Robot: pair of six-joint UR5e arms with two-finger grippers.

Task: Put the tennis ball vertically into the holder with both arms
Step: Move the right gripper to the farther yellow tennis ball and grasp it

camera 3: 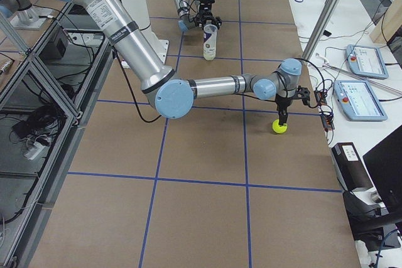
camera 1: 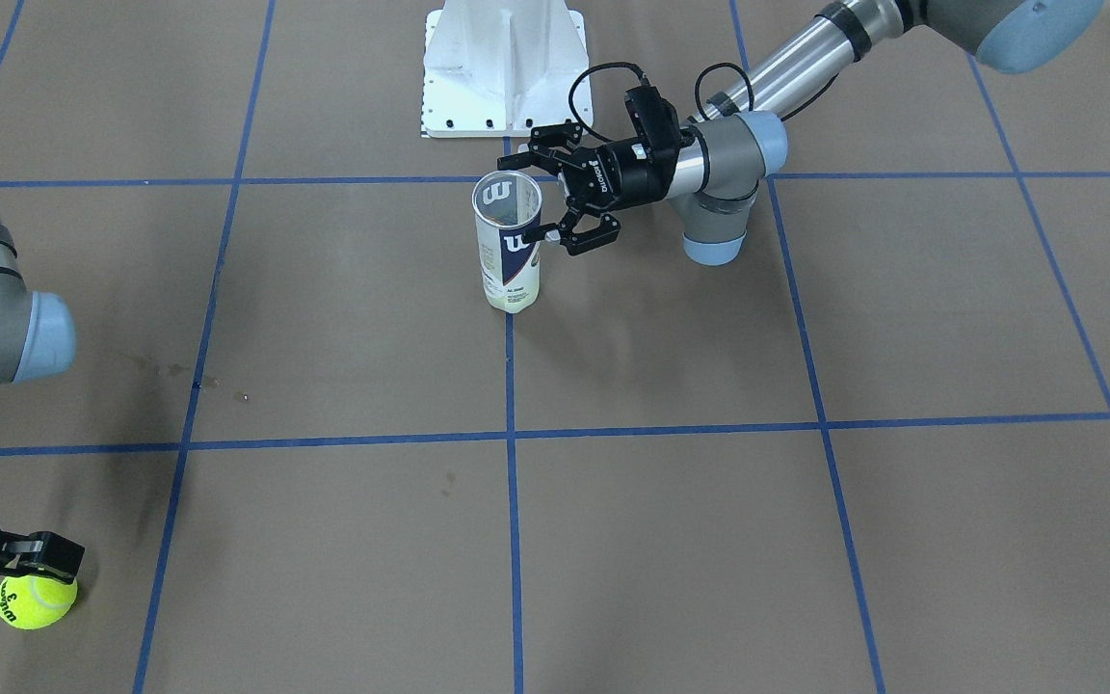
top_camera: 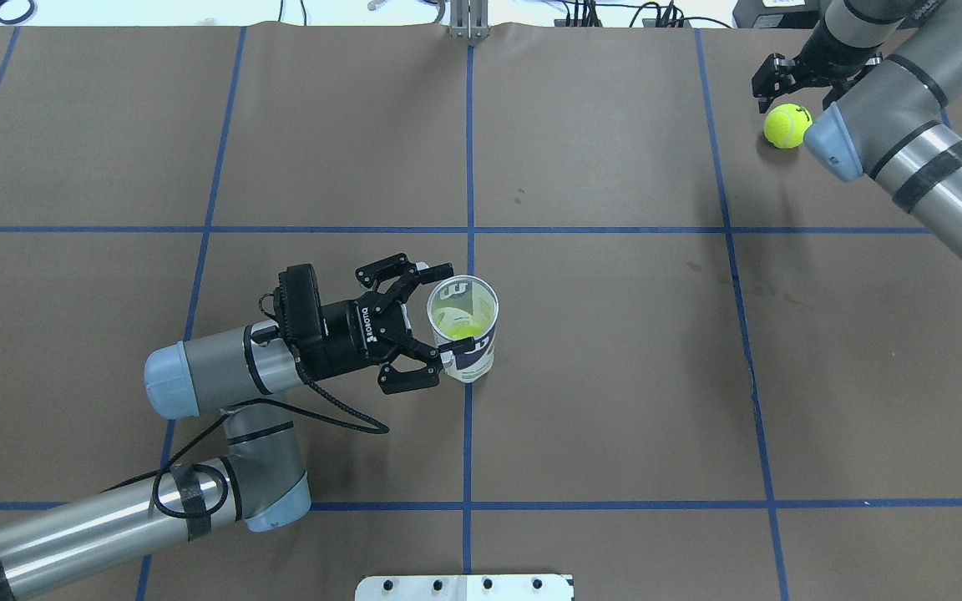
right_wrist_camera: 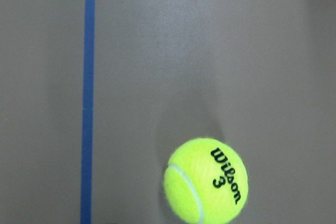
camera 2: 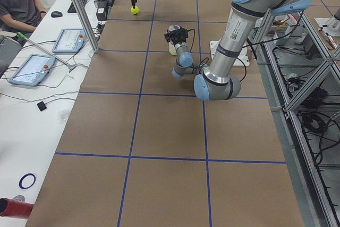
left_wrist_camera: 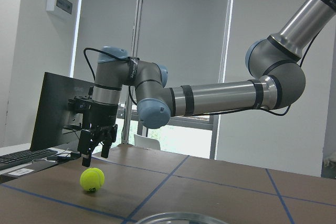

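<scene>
Quick status from us: the holder (top_camera: 473, 355) stands upright, open end up, just below the middle of the overhead view, right on the vertical blue tape line (top_camera: 469, 125). The left gripper (top_camera: 448, 307) reaches in sideways from the left of that view. Its jaws are spread wide, with one finger on either side of the tube's upper part. We honestly can't tell whether the pads press on the plastic or just sit beside it.

The tennis ball (top_camera: 787, 125) is well apart from all that. It sits on the brown-papered table (top_camera: 615, 376) in the upper right corner of the overhead view, which is the lower left corner of the front-facing one. The right gripper (left_wrist_camera: 97, 153) hangs pointing down just above it with its fingers apart, holding nothing. In the right wrist view the ball sits low and right of centre, and we can read "Wilson 3" on it. The white pedestal (camera 1: 507, 67) is at the top middle of the front-facing view, just beyond the holder.
</scene>
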